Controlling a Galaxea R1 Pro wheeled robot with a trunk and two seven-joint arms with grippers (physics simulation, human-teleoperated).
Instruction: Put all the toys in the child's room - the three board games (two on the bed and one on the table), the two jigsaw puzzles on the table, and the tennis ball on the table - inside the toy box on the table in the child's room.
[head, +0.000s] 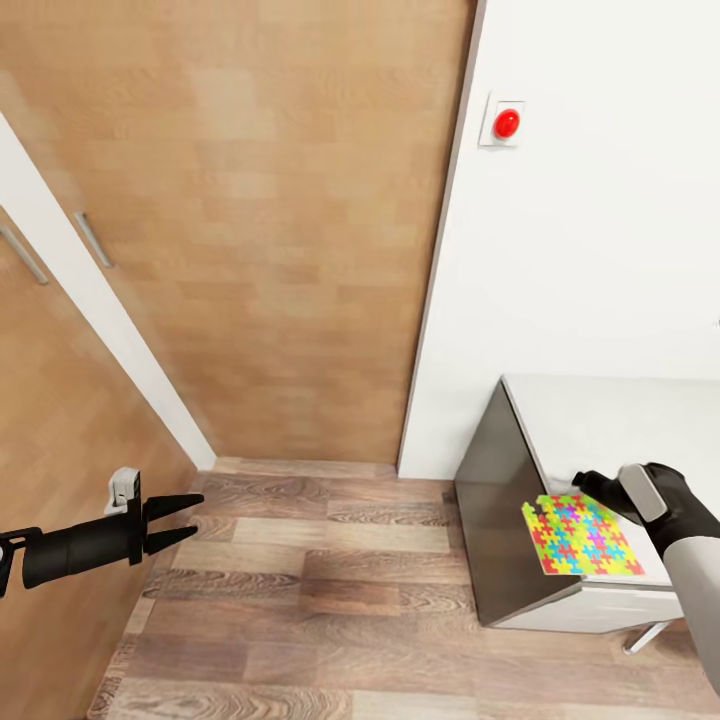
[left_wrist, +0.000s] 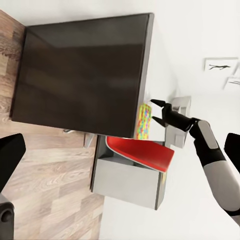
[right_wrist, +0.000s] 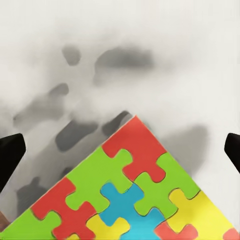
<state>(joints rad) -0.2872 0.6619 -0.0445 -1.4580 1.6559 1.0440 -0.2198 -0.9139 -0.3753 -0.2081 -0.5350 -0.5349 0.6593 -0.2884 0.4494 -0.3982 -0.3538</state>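
A multicoloured jigsaw puzzle (head: 582, 535) lies flat at the near left corner of the white table (head: 620, 420), its edge reaching the table's rim. My right gripper (head: 592, 486) hovers just over the puzzle's far edge, open, with nothing gripped. In the right wrist view the puzzle's corner (right_wrist: 135, 190) lies on the tabletop between the widely spread fingertips (right_wrist: 10, 155). The left wrist view shows the puzzle (left_wrist: 144, 120) edge-on beside the right gripper (left_wrist: 157, 111). My left gripper (head: 185, 520) is open and empty over the floor, far left of the table.
The table has a dark side panel (head: 495, 520) facing me. A red chair (left_wrist: 145, 152) is tucked under it. Wooden doors (head: 280, 250) stand ahead and to the left, and a white wall carries a red button (head: 507, 123). Wood floor (head: 330, 600) lies between my arms.
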